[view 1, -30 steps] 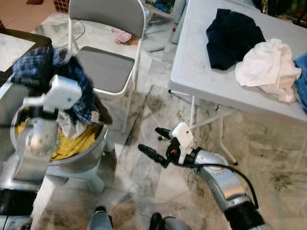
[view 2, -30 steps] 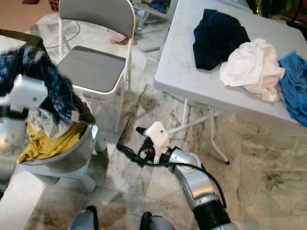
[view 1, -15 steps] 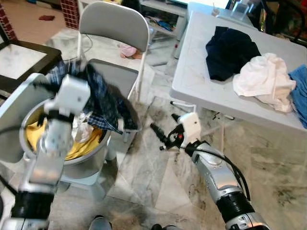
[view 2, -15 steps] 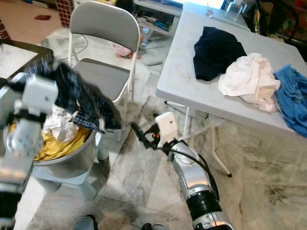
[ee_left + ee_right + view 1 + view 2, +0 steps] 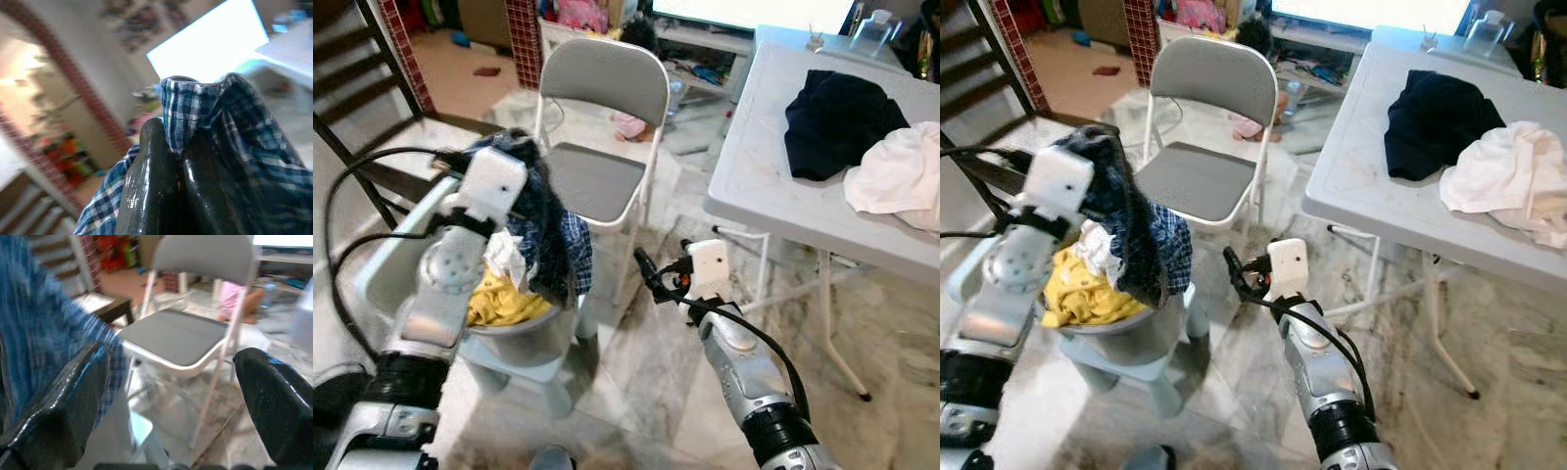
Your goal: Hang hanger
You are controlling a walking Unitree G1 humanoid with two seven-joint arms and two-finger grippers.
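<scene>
- You cannot see a hanger; the checked shirt is what you hold.
- A hemmed edge of it is pinched tight between the left gripper fingers, and the rest hangs straight down from them, over the laundry tub.
- The right gripper is near the shirt, its fingers spread wide and holding nothing.
- The folding chair stands past those fingers.
</scene>
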